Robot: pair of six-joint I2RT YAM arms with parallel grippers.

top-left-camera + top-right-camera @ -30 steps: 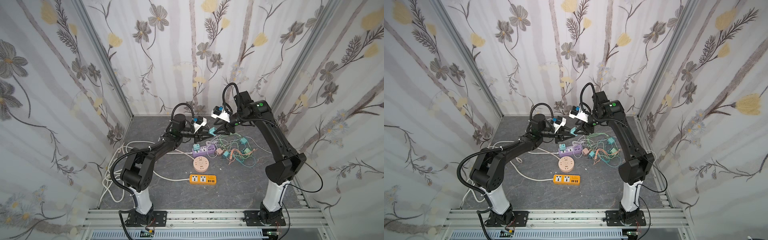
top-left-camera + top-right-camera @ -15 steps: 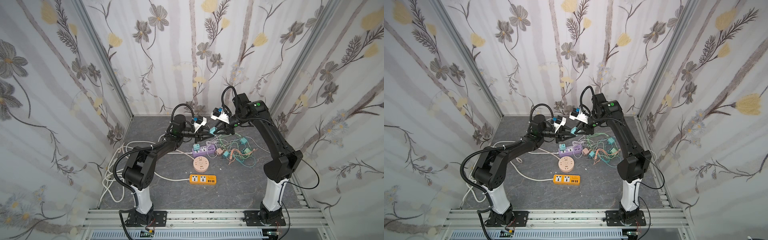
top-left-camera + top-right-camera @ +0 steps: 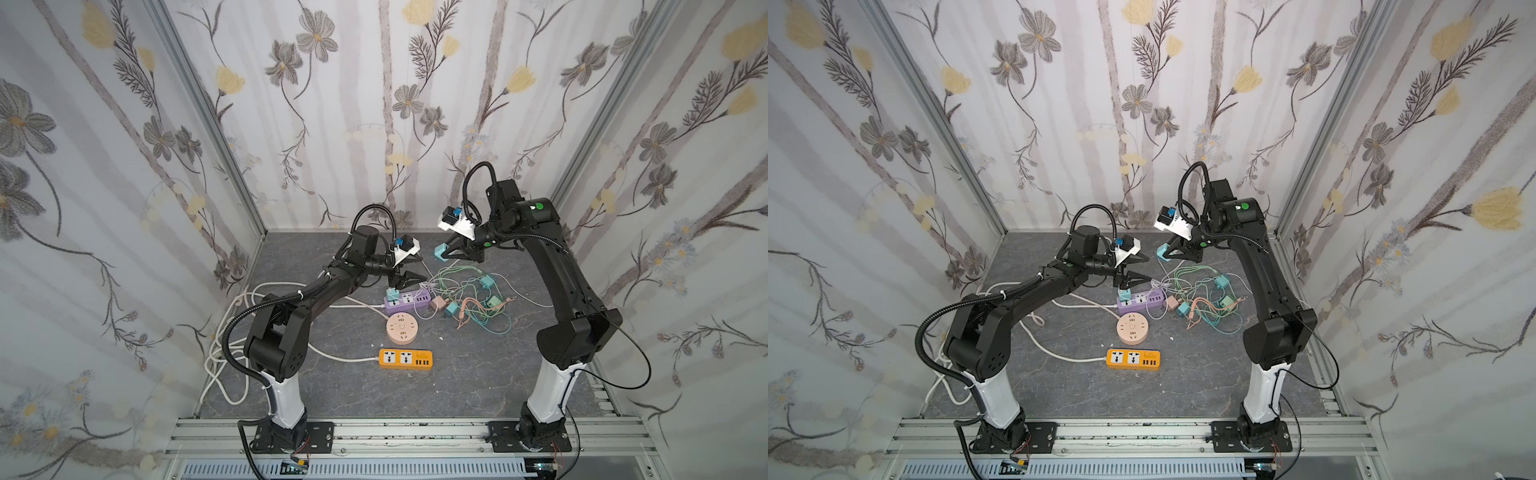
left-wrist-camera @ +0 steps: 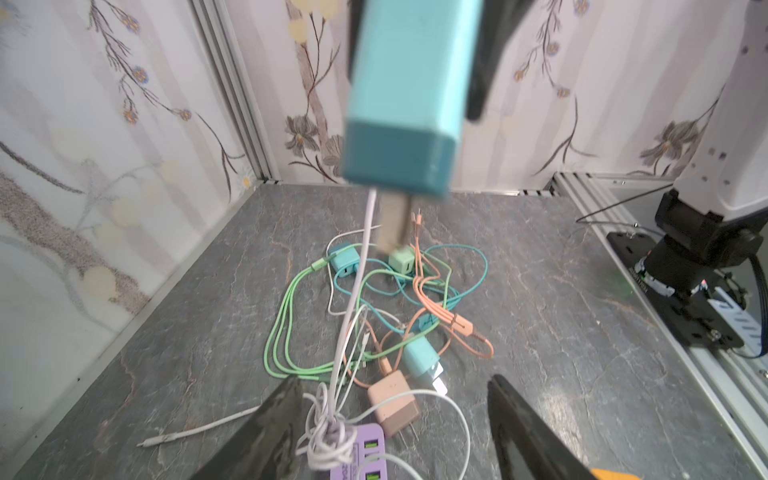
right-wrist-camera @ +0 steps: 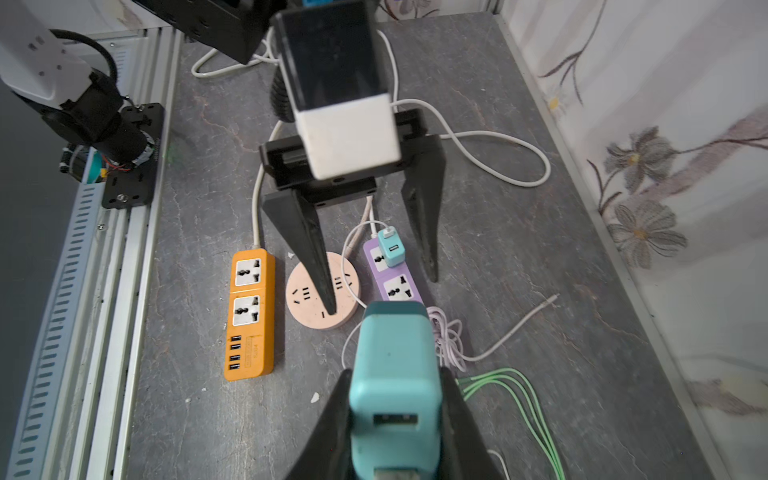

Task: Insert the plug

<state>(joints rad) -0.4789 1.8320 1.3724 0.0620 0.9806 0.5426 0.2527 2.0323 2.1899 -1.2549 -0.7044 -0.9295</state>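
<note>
A teal plug (image 3: 440, 252) (image 3: 1163, 252) hangs in the air over the back of the table, with my right gripper (image 3: 445, 253) shut on its sides. In the right wrist view the plug (image 5: 395, 374) fills the space between the black fingers (image 5: 332, 415), USB port facing the camera. My left gripper (image 3: 411, 280) (image 4: 395, 390) stands open and empty just left of and below the plug, over the purple power strip (image 3: 405, 303) (image 5: 399, 286). A small teal charger (image 5: 391, 249) sits in that strip's end socket.
A round pink socket (image 3: 401, 328) and an orange power strip (image 3: 405, 358) lie in front of the purple strip. A tangle of green, orange and white cables with loose chargers (image 3: 473, 299) lies to the right. White cords (image 3: 232, 332) loop at the left.
The plug has passed from the left gripper to the right. The right gripper closed on it, then the left gripper opened and dropped back from it.
</note>
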